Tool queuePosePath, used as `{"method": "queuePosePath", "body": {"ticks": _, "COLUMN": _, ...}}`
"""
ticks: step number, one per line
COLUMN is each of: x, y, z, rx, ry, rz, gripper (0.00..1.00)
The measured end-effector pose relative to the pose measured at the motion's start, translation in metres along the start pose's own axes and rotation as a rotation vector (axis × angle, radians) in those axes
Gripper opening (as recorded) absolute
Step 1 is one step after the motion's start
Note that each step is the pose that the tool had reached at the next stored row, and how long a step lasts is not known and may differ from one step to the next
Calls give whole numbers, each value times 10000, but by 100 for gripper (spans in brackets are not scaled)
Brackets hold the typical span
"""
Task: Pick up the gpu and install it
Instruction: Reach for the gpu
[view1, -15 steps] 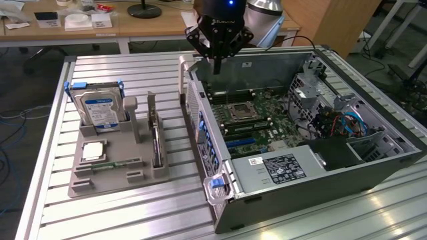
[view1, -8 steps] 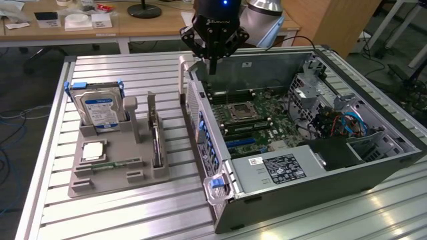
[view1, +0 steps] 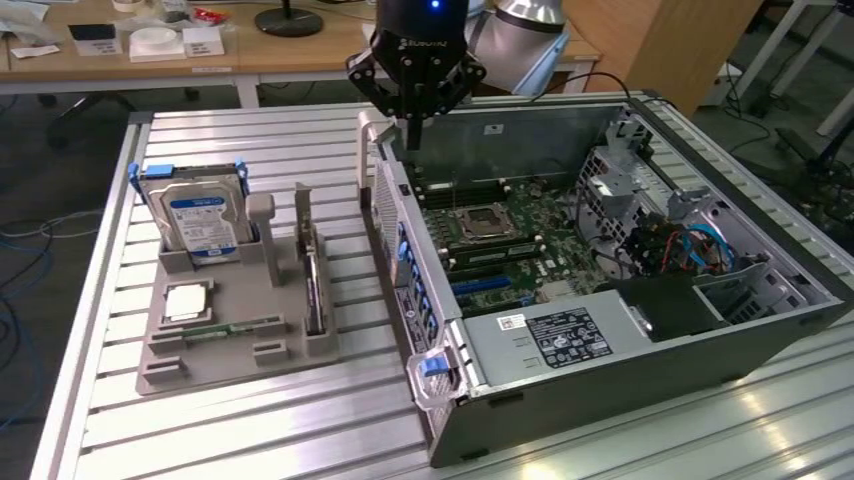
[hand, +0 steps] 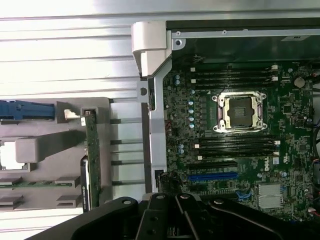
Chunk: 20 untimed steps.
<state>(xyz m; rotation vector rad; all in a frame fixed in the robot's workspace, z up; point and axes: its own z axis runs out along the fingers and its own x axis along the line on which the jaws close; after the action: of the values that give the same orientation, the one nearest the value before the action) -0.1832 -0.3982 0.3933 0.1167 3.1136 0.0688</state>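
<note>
Black claw (view1: 415, 135), pressed together and empty, hangs above the open computer case's (view1: 641, 372) wall facing the grey tray (view1: 220, 350). Beside the case, the gpu (view1: 311, 275) stands on edge in a tray slot, probably so its top edge can be gripped.

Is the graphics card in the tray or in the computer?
In the tray: the thin dark green circuit card stands on edge in a slot of the grey plastic tray.
</note>
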Motion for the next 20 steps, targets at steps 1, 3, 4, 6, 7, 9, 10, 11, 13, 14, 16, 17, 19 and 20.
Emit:
{"method": "queuePosePath", "body": {"ticks": 1, "x": 16, "y": -1, "z": -1, "rx": 0, "ry": 1, "rz": 0, "gripper": 11}}
{"method": "queuePosePath", "body": {"ticks": 3, "x": 51, "y": -2, "z": -1, "rx": 0, "ry": 0, "rz": -1, "gripper": 11}}
{"method": "queuePosePath", "body": {"ticks": 4, "x": 71, "y": -2, "z": -2, "rx": 0, "ry": 0, "rz": 0, "gripper": 11}}
{"method": "queuePosePath", "body": {"ticks": 6, "x": 111, "y": -3, "z": -3, "rx": 0, "ry": 0, "rz": 2, "gripper": 11}}
{"method": "queuePosePath", "body": {"ticks": 7, "x": 131, "y": -4, "z": -3, "rx": 0, "ry": 1, "rz": 2, "gripper": 11}}
{"method": "queuePosePath", "body": {"ticks": 9, "x": 172, "y": -6, "z": -4, "rx": 0, "ry": 0, "rz": 2, "gripper": 11}}
{"method": "queuePosePath", "body": {"ticks": 10, "x": 194, "y": -7, "z": -5, "rx": 0, "ry": 0, "rz": 2, "gripper": 11}}
{"method": "queuePosePath", "body": {"ticks": 11, "x": 220, "y": -8, "z": -6, "rx": 0, "ry": 1, "rz": 2, "gripper": 11}}
{"method": "queuePosePath", "body": {"ticks": 13, "x": 266, "y": -10, "z": -7, "rx": 0, "ry": 0, "rz": 2, "gripper": 11}}
{"method": "queuePosePath", "body": {"ticks": 14, "x": 289, "y": -11, "z": -7, "rx": 0, "ry": 0, "rz": 2, "gripper": 11}}
{"method": "queuePosePath", "body": {"ticks": 16, "x": 323, "y": -12, "z": -8, "rx": 0, "ry": 0, "rz": 2, "gripper": 11}}
{"method": "queuePosePath", "body": {"ticks": 17, "x": 340, "y": -12, "z": -9, "rx": 0, "ry": 0, "rz": 3, "gripper": 11}}
{"method": "queuePosePath", "body": {"ticks": 19, "x": 382, "y": -14, "z": -9, "rx": 0, "ry": 0, "rz": 2, "gripper": 11}}
{"method": "queuePosePath", "body": {"ticks": 20, "x": 406, "y": -15, "z": -10, "rx": 0, "ry": 1, "rz": 1, "gripper": 11}}
